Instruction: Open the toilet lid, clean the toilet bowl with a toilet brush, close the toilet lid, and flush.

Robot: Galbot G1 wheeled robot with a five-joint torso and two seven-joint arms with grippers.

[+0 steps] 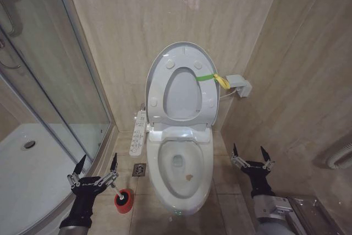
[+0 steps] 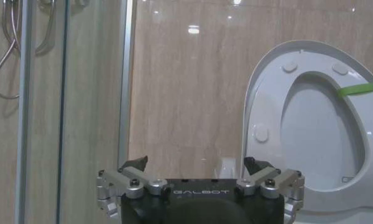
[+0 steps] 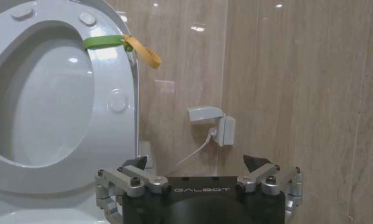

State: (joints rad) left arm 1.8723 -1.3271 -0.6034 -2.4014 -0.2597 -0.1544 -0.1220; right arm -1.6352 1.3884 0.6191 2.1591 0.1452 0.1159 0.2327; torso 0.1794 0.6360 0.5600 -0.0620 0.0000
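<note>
Beige tiled walls (image 1: 165,26) surround this small bathroom. The left gripper (image 1: 99,168) hangs with its fingers spread apart, just beside the red cup holder (image 1: 123,202) with the toilet brush (image 1: 122,195) on the floor. The right gripper (image 1: 251,157) is also spread wide, on the other side of the toilet bowl (image 1: 180,164). The toilet lid (image 1: 181,83) stands upright against the wall, its green-and-yellow strap (image 1: 213,78) on the right edge.
</note>
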